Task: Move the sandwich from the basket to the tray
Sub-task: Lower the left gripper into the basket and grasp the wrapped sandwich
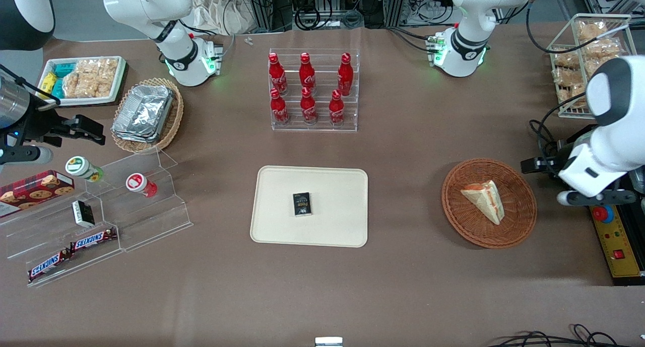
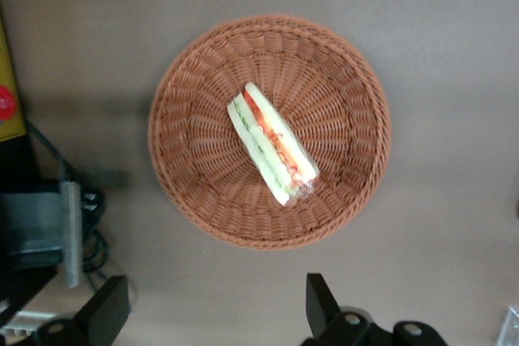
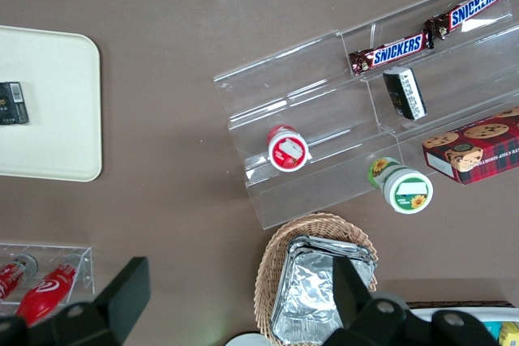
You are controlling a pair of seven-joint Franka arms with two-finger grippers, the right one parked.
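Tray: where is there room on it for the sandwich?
The tray is bare all around the small black box at its middle. The sandwich lies in the basket; the open pincer hovers above.

Reddish-brown woven basket [image 1: 519,221]; cream tray [image 1: 282,226]; black gripper [image 2: 215,313]

Sandwich [image 1: 485,200] in basket [image 1: 519,226], tray [image 1: 332,226] apart

"SNICKERS" reads on two bars [image 1: 70,252] on the acrylic step rack [image 1: 101,216]; the gripper [image 2: 219,318], wide-spread above the basket [image 2: 186,176], bears no lettering.
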